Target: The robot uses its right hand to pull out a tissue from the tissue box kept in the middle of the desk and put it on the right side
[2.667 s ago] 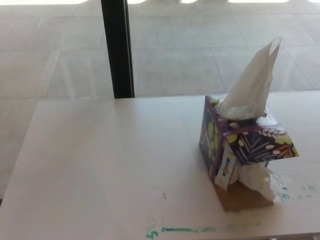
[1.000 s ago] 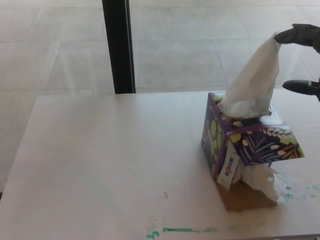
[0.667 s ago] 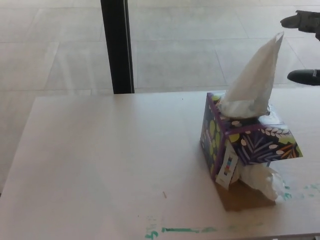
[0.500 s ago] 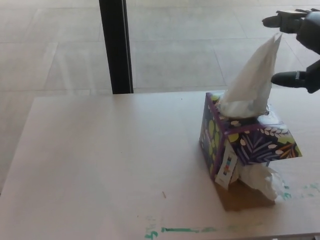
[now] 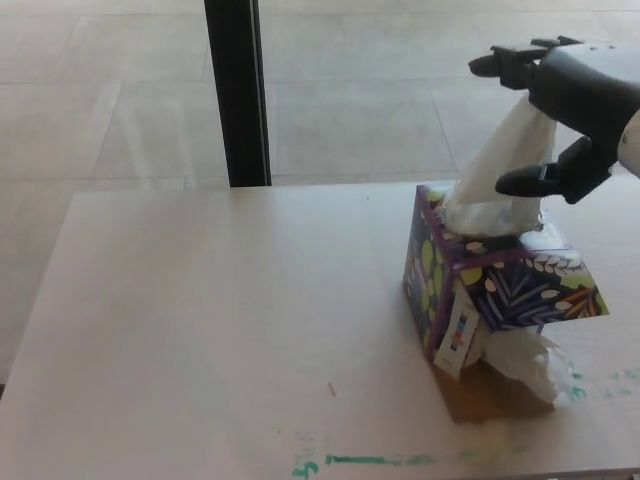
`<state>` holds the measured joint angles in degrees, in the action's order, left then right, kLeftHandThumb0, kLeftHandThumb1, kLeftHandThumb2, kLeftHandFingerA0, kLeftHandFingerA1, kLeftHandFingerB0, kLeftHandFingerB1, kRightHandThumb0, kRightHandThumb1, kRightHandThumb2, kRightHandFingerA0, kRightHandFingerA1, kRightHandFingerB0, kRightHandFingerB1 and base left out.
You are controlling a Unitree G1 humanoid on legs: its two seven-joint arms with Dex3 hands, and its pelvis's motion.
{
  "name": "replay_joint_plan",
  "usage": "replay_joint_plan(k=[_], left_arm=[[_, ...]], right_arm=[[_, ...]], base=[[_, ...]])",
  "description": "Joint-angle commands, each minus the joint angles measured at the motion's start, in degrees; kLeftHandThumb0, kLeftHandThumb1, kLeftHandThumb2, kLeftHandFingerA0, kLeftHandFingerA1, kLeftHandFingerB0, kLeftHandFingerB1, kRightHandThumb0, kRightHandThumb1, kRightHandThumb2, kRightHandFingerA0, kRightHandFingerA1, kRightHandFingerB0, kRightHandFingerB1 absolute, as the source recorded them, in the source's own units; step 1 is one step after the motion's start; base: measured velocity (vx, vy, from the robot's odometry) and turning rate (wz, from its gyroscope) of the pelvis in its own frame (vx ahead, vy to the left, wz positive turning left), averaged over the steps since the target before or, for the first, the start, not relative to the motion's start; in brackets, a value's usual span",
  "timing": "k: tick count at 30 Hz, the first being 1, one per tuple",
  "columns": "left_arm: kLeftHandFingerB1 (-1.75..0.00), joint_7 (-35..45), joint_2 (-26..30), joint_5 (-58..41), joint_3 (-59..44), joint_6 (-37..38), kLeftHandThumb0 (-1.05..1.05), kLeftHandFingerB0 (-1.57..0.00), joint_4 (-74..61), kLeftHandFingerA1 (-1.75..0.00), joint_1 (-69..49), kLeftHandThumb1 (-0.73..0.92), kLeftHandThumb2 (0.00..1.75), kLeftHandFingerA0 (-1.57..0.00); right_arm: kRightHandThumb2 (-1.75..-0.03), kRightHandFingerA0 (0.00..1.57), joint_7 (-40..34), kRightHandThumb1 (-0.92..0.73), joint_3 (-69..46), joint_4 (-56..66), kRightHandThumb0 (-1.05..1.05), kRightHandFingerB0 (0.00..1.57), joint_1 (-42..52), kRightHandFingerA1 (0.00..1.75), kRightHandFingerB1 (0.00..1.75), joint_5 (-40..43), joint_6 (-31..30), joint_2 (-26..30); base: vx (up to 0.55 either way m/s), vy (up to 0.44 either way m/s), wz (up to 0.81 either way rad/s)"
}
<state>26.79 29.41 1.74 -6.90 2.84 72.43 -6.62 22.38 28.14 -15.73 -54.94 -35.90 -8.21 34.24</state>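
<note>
Change: right hand (image 5: 570, 110) has come in from the right edge and now sits over the tissue's tip; box unmoved.
Right hand: fingers spread, thumb low, holding nothing.
Tissue (image 5: 505, 175): upright, stands out of the box (image 5: 495, 290) top, its upper part between fingers and thumb; contact unclear.
Box: on the desk (image 5: 220, 330), right of centre.
Loose tissue (image 5: 525, 362): crumpled, at the box's base.

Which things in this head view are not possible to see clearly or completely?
- Top of the tissue: covered by the right hand, so contact cannot be confirmed.
- Right arm: cut off by the right picture edge.
- Label on the tissue box: print too small to read.
- Crumpled tissue: partly hidden inside the box.
- Left hand: not in view.
</note>
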Motion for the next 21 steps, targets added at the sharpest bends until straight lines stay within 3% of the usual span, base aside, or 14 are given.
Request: replay_joint_plan(k=[1, 3, 4, 5, 6, 8, 9, 11, 12, 13, 14, 15, 20, 21], left_arm=[[-0.38, 0.2, 0.7, -1.1, -1.1, -0.5, -0.71, -0.38, 0.0, -0.44, -0.2, 0.82, 0.65, -0.49], [-0.37, 0.1, 1.1, 0.3, 0.1, 0.6, -0.73, -0.38, -0.4, -0.41, -0.4, 0.84, 0.65, -0.49], [-0.50, -0.1, 1.0, 0.2, -0.1, 0.3, -0.73, -0.32, -0.4, -0.56, -0.3, 0.66, 1.03, -0.44], [-0.38, 0.4, 0.8, -0.7, -0.9, 0.2, -0.72, -0.39, 0.1, -0.44, -0.2, 0.81, 0.65, -0.51], [-0.37, -0.1, 0.8, -0.1, -0.4, 0.6, -0.72, -0.39, 0.3, -0.43, -0.2, 0.83, 0.65, -0.53], [-0.51, 1.3, 0.8, -2.3, -2.4, -1.9, -0.72, -0.33, 0.4, -0.58, 0.3, 0.63, 0.98, -0.44], [-0.38, 1.1, 0.8, -1.7, -2.0, -1.5, -0.72, -0.38, 0.1, -0.44, 0.1, 0.81, 0.65, -0.51], [-0.38, 0.7, 0.9, -0.6, -1.1, -0.4, -0.72, -0.38, -0.2, -0.45, -0.1, 0.81, 0.65, -0.51], [-0.37, 0.4, 0.8, -0.6, -1.2, -0.3, -0.73, -0.40, 0.3, -0.44, 0.0, 0.80, 0.64, -0.52], [-0.37, 0.3, 0.8, -0.5, -1.2, -0.2, -0.73, -0.40, 0.3, -0.44, -0.4, 0.80, 0.64, -0.52], [-0.51, -0.6, 0.8, 0.6, -0.2, 0.9, -0.73, -0.36, 0.0, -0.56, -0.7, 0.64, 1.00, -0.47], [-0.38, -0.3, 0.7, -0.2, -0.8, 0.6, -0.74, -0.40, 0.2, -0.44, -0.6, 0.81, 0.65, -0.51], [-0.38, -0.9, 0.7, 0.2, -0.4, 1.3, -0.74, -0.40, -0.1, -0.42, -1.1, 0.82, 0.65, -0.50], [-0.38, -0.7, 0.6, -0.4, -1.0, 1.1, -0.73, -0.40, 0.1, -0.43, -1.1, 0.81, 0.65, -0.50]], right_arm=[[-0.83, 0.00, 8.2, -0.53, 4.3, -4.5, -0.92, 0.05, -3.2, 0.06, 0.18, -7.9, -2.5, 2.2], [-0.86, 0.00, 8.4, -0.50, 4.8, -5.9, -0.84, 0.11, -3.3, 0.08, 0.24, -9.0, -4.1, 2.3], [-0.86, 0.00, 8.2, -0.51, 5.5, -7.5, -0.84, 0.12, -3.8, 0.12, 0.25, -9.6, -3.8, 2.2], [-0.77, 0.00, 9.0, -0.43, 10.2, -8.9, -0.95, 0.05, -5.4, 0.00, 0.25, -16.6, -2.9, 3.6], [-0.86, 0.00, 9.7, -0.50, 8.8, -9.1, -0.85, 0.12, -5.2, 0.21, 0.28, -13.8, -3.2, 3.0], [-0.56, 0.00, 9.8, -0.50, 10.1, -9.4, -0.79, 0.09, -5.9, 0.12, 0.34, -15.5, -3.0, 3.1], [-0.82, 0.00, 10.2, -0.39, 10.5, -8.8, -0.69, 0.07, -6.1, 0.44, 0.36, -16.0, -2.9, 3.2], [-0.56, 0.04, 12.3, -0.50, 12.3, -6.2, -0.68, 0.03, -6.7, 0.56, 0.33, -18.8, -2.7, 3.7], [-0.73, 0.74, 7.9, -0.48, 13.0, -1.4, -0.52, 0.08, -5.3, 1.10, 0.41, -21.8, 0.4, 5.6], [-0.73, 0.74, 8.0, -0.48, 13.1, -1.0, -0.52, 0.08, -4.7, 1.10, 0.41, -21.8, 0.3, 5.6], [-0.61, 0.80, 4.9, -0.64, 11.5, -0.8, -0.34, 0.22, -3.6, 1.33, 0.31, -19.7, 1.1, 5.2], [-0.62, 0.86, -2.4, -0.66, 10.3, 0.0, -0.33, 0.37, -1.7, 1.41, 0.34, -19.6, 2.6, 4.6], [-0.67, 0.85, -7.0, -0.78, 8.5, 1.4, -0.38, 0.56, 0.3, 1.44, 0.38, -18.2, 5.1, 3.6], [-0.61, 0.88, -14.1, -0.70, 7.9, 0.4, -0.31, 0.83, 1.2, 1.55, 0.82, -18.0, 8.0, 3.1]], base=[[0.00, 0.000, 0.00], [0.00, 0.000, 0.00], [0.00, 0.000, 0.00], [0.00, 0.000, 0.00], [0.00, 0.000, 0.00], [0.00, 0.000, 0.00], [0.00, 0.000, 0.00], [0.00, 0.000, 0.00], [0.00, 0.000, 0.00], [0.00, 0.000, 0.00], [0.00, 0.000, 0.00], [0.00, 0.000, 0.00], [0.00, 0.000, 0.00], [0.00, 0.000, 0.00]])
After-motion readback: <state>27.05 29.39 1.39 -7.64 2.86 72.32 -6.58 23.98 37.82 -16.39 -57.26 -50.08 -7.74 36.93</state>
